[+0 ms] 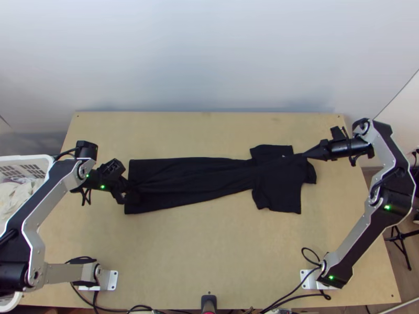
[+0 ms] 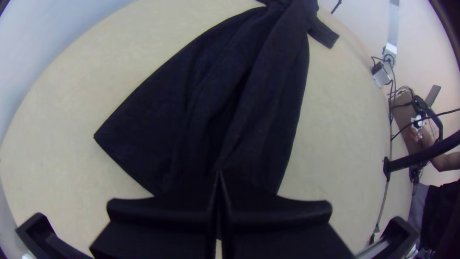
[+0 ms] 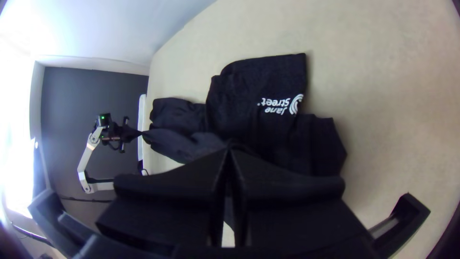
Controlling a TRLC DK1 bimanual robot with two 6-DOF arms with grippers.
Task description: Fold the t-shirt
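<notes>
And here the black t-shirt point(image 1: 194, 180) is seen laid lengthwise across the counter point(image 1: 209, 251), its wide hem end set toward the left side and its short sleeves toward the right. At the hem end, cloth is pinched by the left gripper point(image 1: 131, 195), its fingers pressed together on it. Over at the collar end, another bit is clamped by the right gripper point(image 1: 305, 155), whose fingers are likewise closed on the fabric, with a narrow ridge drawn up to their tips. The body is narrowed before the sleeves, and long creases are run along it from the hem, so it is not laid flat. White print point(image 3: 282, 104) is shown near the sleeve end in the right wrist view. Off beside the counter, at the left, a white basket point(image 1: 26, 158) is placed, and pale cloth point(image 1: 18, 196) is held inside it.
</notes>
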